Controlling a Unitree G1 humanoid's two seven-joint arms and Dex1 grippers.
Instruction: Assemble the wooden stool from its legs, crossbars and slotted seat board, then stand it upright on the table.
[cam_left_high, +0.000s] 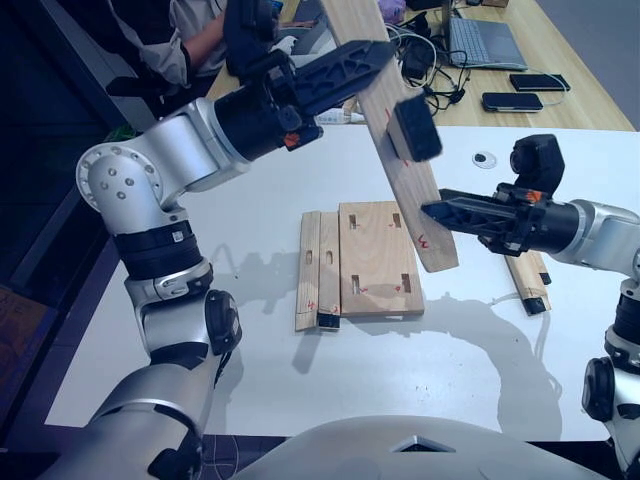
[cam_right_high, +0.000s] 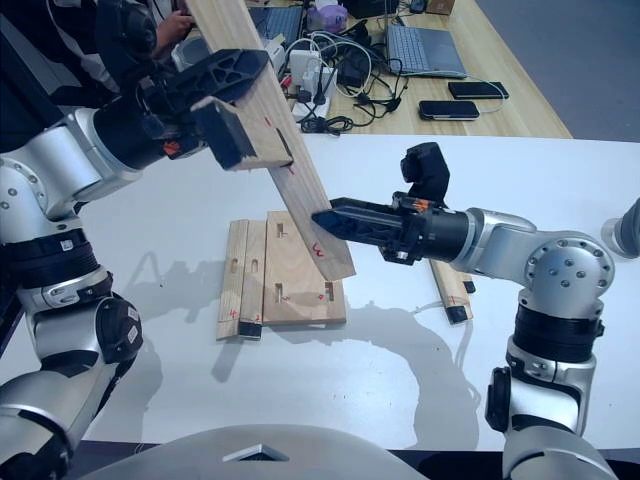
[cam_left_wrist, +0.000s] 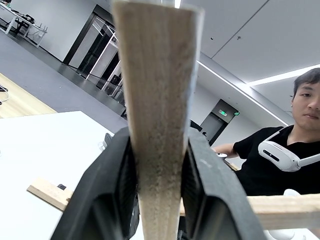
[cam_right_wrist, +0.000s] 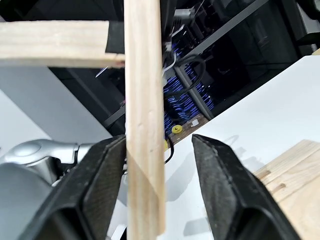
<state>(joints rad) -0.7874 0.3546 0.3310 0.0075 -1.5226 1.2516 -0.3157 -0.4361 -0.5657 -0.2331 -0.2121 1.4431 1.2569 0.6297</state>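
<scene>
My left gripper (cam_left_high: 375, 70) is shut on a long wooden leg (cam_left_high: 405, 170) and holds it tilted over the table, with its lower end well above the level of the slotted seat board (cam_left_high: 378, 260). In the left wrist view both fingers (cam_left_wrist: 107, 200) press on the leg (cam_left_wrist: 160, 100). A short bar with a dark end (cam_left_high: 415, 128) crosses the leg near that grip. My right gripper (cam_left_high: 445, 212) is open around the leg's lower part. The right wrist view shows the leg (cam_right_wrist: 144, 125) between the fingers (cam_right_wrist: 225, 190), with a gap on one side.
Two narrow slotted strips (cam_left_high: 318, 268) lie against the seat board's left side. Another wooden piece (cam_left_high: 530, 280) lies under my right arm. A small round disc (cam_left_high: 486, 158) sits at the back right. Behind the white table (cam_left_high: 250, 390), a desk carries a laptop (cam_left_high: 485, 40), two phones (cam_left_high: 540, 82) and cables (cam_left_high: 430, 70).
</scene>
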